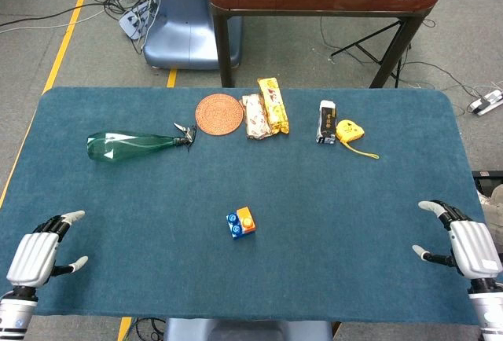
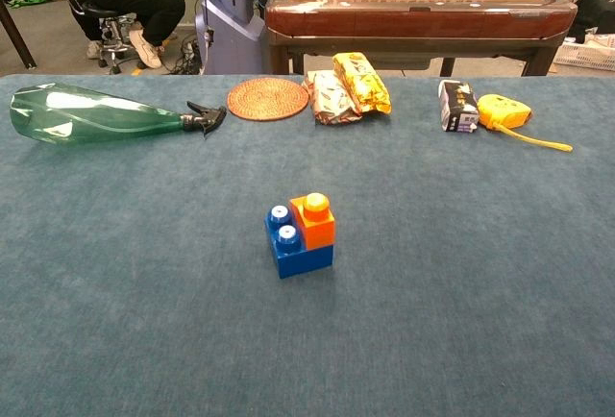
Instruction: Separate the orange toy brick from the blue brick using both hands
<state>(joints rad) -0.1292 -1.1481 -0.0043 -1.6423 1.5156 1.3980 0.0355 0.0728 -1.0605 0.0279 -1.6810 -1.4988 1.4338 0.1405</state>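
Left hand (image 1: 35, 253) hovers above the table's near-left edge, fingers spread, holding nothing. A green spray bottle (image 2: 91, 112) lies on its side at far left, nozzle pointing right; contents cannot be told. Beyond it: woven coaster (image 2: 268, 98), two snack packets (image 2: 348, 90), a small carton (image 2: 458, 106), yellow tape measure (image 2: 504, 111). Orange brick (image 2: 314, 220) sits atop the right half of the blue brick (image 2: 296, 246), mid-table, unobstructed. Right hand (image 1: 464, 243) hovers open and empty at near right.

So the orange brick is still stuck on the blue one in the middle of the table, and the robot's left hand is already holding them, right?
Not quite. The orange brick is still joined to the blue brick mid-table, but the left hand isn't holding them. The head view shows it hovering near the table's left edge, empty, far from the bricks. The right hand is likewise off at the right edge.
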